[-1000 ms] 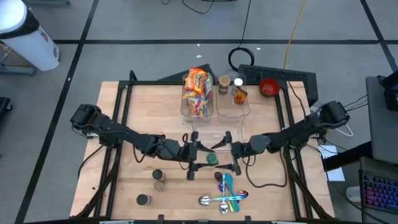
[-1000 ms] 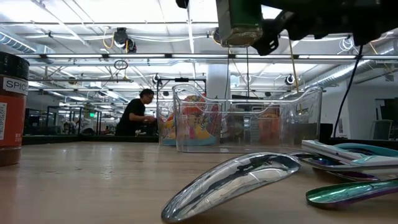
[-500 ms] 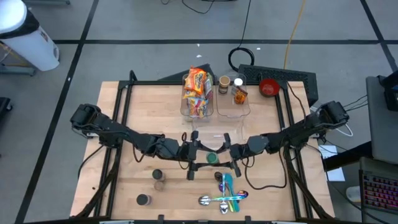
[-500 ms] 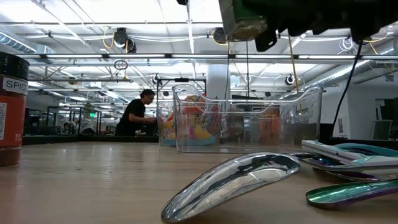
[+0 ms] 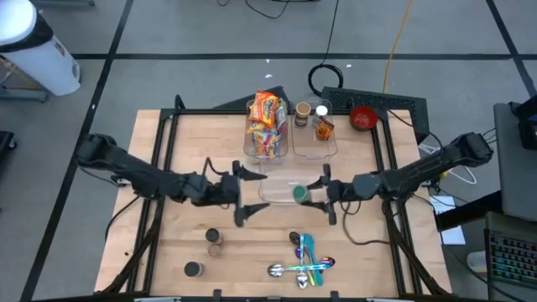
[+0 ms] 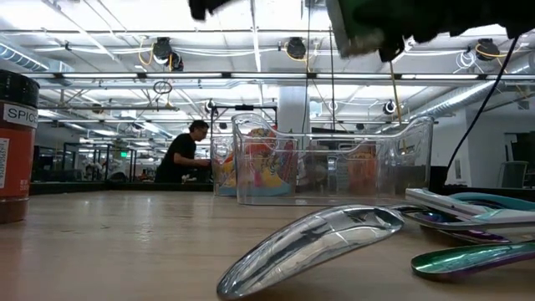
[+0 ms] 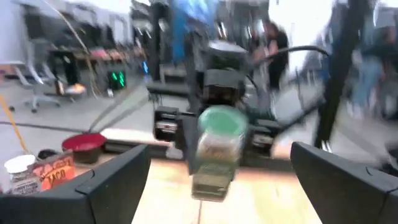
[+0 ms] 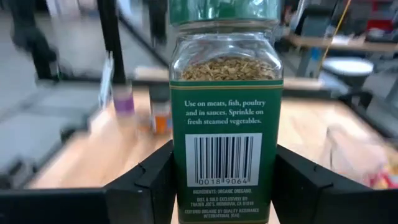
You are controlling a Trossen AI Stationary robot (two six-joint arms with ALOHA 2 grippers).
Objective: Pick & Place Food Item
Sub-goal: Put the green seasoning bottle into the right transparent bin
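A glass spice jar (image 5: 299,193) with a green lid and a green label is held in the air over the table's middle. It also shows in the right wrist view (image 8: 225,93), the left wrist view (image 7: 217,149) and at the top of the low view (image 6: 359,29). My right gripper (image 5: 315,193) is shut on it from the right. My left gripper (image 5: 250,195) is wide open and empty, a short way to the jar's left and facing it. My right gripper pinches the jar's lower body (image 8: 180,171) between its two fingers, one on each of two opposite sides. The fingers come level from the table's right side. The jar stands upright with its lid up, lifted clear of the table.
Two clear bins stand at the far middle, one with snack packets (image 5: 265,126), one with small jars (image 5: 315,126). A red bowl (image 5: 362,117) is at the far right. Shiny spoons (image 5: 304,262) lie near the front edge. Small spice jars (image 5: 213,242) stand at the near left.
My left gripper has drawn back from the jar toward the table's left edge. My right gripper has carried the jar up and toward the table's right and far side. The jar stays upright.
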